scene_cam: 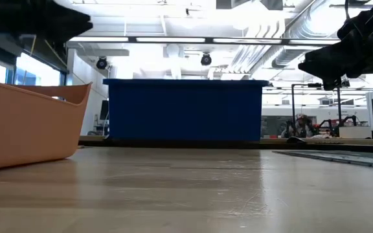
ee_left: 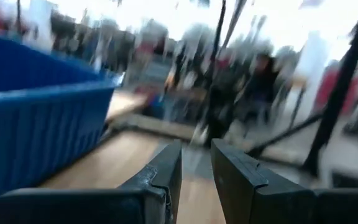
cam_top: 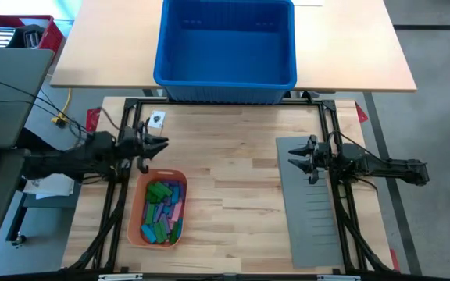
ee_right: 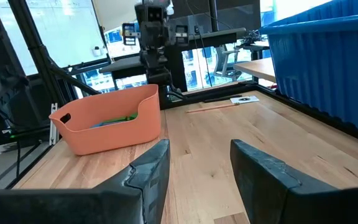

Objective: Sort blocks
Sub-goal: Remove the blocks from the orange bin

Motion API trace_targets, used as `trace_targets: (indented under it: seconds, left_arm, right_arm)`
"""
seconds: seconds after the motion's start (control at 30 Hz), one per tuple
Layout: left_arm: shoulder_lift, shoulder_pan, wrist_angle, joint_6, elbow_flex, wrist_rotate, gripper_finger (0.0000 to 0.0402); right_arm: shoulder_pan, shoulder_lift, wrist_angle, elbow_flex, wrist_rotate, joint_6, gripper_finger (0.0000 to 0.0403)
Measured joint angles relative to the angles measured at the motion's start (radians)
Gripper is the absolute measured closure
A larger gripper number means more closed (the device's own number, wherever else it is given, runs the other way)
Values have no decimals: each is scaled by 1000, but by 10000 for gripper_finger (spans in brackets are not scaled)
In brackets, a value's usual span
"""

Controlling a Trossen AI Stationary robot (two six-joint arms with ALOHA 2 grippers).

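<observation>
Sorting has yet to start: the blocks (cam_top: 162, 211), a jumble of green, pink, purple and blue pieces, all lie heaped in the orange-red tray (cam_top: 137, 209) near the counter's (cam_top: 233, 179) front-left corner, none of them yet on the grey slotted divider sheet (cam_top: 312, 218) that lies along the right edge, apparently as their destination. The left end effector (cam_top: 161, 144) hangs in the air just behind the tray, fingers (ee_left: 163, 177) parted by a narrow gap and pinching nothing, seemingly placed for a pick from the pile. The right end effector (cam_top: 294, 153) hovers over the rear end of the divider sheet, fingers (ee_right: 151, 165) spread wider and likewise empty, waiting by the slots. A large blue bin (cam_top: 226, 47) sits on a second table beyond the counter's back edge, and a small printed card (cam_top: 157, 119) lies near the back-left corner. The bare wood between tray and sheet holds no obstacle; only the tray's raised wall and the crowding of the pieces look likely to hinder a clean pick.
</observation>
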Motion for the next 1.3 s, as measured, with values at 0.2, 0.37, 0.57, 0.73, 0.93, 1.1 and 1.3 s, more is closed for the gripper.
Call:
trace_targets:
  seconds: [0.2,0.37,0.57,0.73,0.93,1.1,1.3]
  left_arm:
    - [349,-52,-529,-17,375,-13,301]
    - [632,-85,-884,-135,607,81,252]
    - [872,-102,-1166,-260,735,122,193]
    - [987,-106,-1363,-325,769,187,177]
    - [1001,-120,-1483,-625,779,207,177]
    - [948,-184,-1531,-982,779,256,176]
    - [884,-272,-1538,-1261,718,319,176]
  right_arm:
    - [0,0,0,0,0,0,238]
    - [0,0,0,0,0,0,238]
    - [0,0,0,0,0,0,238]
    - [0,0,0,0,0,0,238]
    - [0,0,0,0,0,0,238]
    - [0,0,0,0,0,0,238]
    - [0,0,0,0,0,0,238]
